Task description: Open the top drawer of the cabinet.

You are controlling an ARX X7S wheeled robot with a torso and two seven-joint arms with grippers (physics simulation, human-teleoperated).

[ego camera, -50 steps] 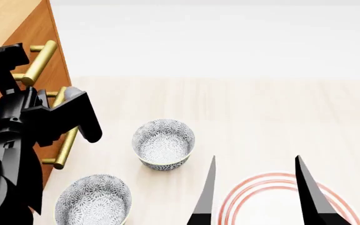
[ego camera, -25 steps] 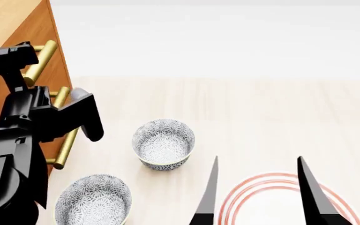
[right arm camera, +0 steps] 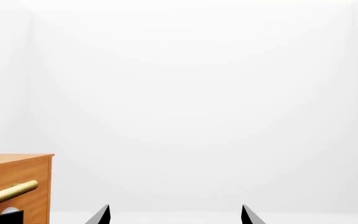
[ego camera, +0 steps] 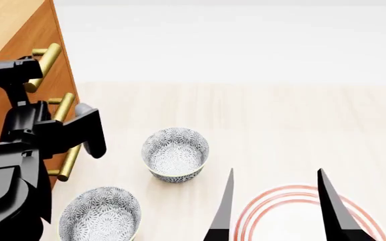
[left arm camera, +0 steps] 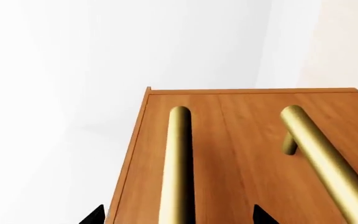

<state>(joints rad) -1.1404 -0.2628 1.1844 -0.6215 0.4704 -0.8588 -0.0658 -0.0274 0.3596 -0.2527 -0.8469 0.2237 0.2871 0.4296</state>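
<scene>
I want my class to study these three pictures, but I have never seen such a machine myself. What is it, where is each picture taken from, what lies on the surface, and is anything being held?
It is a simulated two-armed robot. The head view looks down over both arms. The left gripper is up against the cabinet, at its uppermost brass handle. The left wrist view looks along that handle, which runs between the open fingertips, not yet clamped. The right gripper hangs open and empty above a red-ringed plate; its wrist view shows mostly white wall. Two patterned bowls also stand on the pale table. Nothing is held, and the top drawer looks shut.
</scene>
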